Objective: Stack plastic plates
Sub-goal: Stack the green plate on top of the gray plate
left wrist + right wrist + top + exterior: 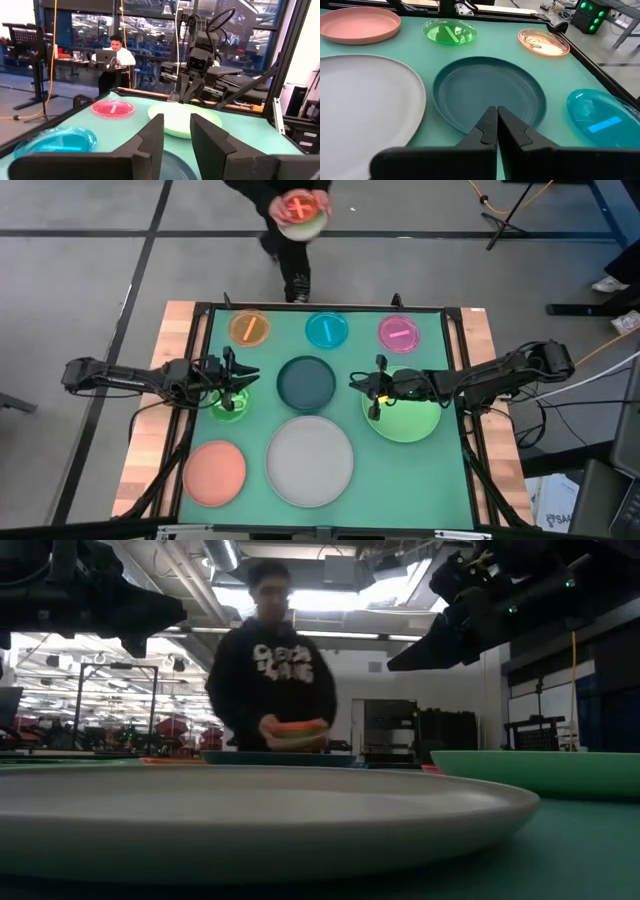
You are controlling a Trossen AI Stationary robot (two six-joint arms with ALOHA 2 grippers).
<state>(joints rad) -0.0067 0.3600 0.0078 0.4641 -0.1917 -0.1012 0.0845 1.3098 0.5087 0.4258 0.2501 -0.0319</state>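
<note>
Eight plastic plates lie flat on the green mat. Along the far edge are small orange (249,328), cyan (327,330) and magenta (399,333) ones. The dark teal plate (306,382) is in the middle. Small translucent green (231,406) and large light green (405,418) plates flank it. Salmon (214,472) and grey-white (309,461) plates lie near. My left gripper (176,120) hovers open above the translucent green plate. My right gripper (496,107) hovers shut over the light green plate's left rim, pointing at the teal plate (490,92).
A person (290,200) stands just beyond the table's far edge, holding a small stack of plates (295,732). Both arms (90,600) (480,610) hang well above the table top. A black frame (325,309) runs around the mat.
</note>
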